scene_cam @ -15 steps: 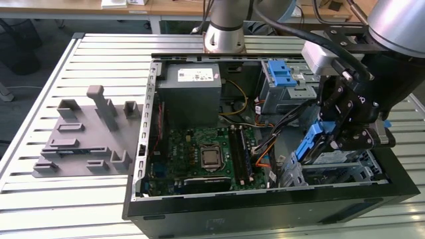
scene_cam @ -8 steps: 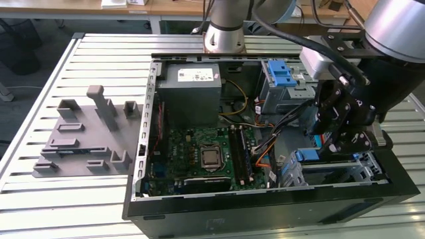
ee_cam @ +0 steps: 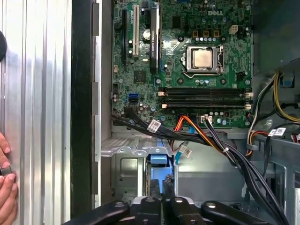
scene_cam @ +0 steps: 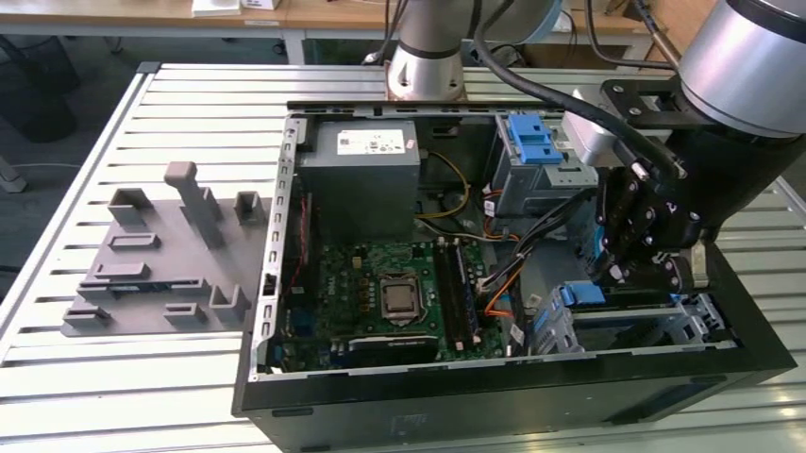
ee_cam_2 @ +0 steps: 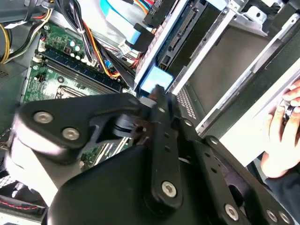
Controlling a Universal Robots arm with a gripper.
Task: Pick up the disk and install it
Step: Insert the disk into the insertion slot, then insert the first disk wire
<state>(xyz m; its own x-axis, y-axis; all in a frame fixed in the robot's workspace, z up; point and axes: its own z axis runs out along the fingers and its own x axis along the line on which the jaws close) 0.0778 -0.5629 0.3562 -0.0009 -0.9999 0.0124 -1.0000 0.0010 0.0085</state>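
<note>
Ribbed aluminium tabletop (scene_cam: 189, 377) carries an open black computer case (scene_cam: 504, 406) lying on its side, with a grey moulded plastic fixture (scene_cam: 151, 274) beside it toward the exterior view's left. Inside the case sits a green motherboard (ee_cam: 187, 47), with bundles of black, orange and yellow cables running past it. The black two-fingered gripper (scene_cam: 636, 278) reaches down into the case's corner at the exterior view's right, over a silver sheet-metal drive cage (ee_cam: 126, 173). The blue-framed disk (ee_cam: 159, 161) stands edge-on in that cage (its blue plastic end also shows in the second wrist view (ee_cam_2: 154, 80)). In the first wrist view the gripper (ee_cam: 160, 185) has its fingers drawn narrow on either side of the disk's blue edge and seems to pinch it, though the contact itself is partly hidden. A person's hand (ee_cam: 5, 187) rests on the table just outside the case wall.
</note>
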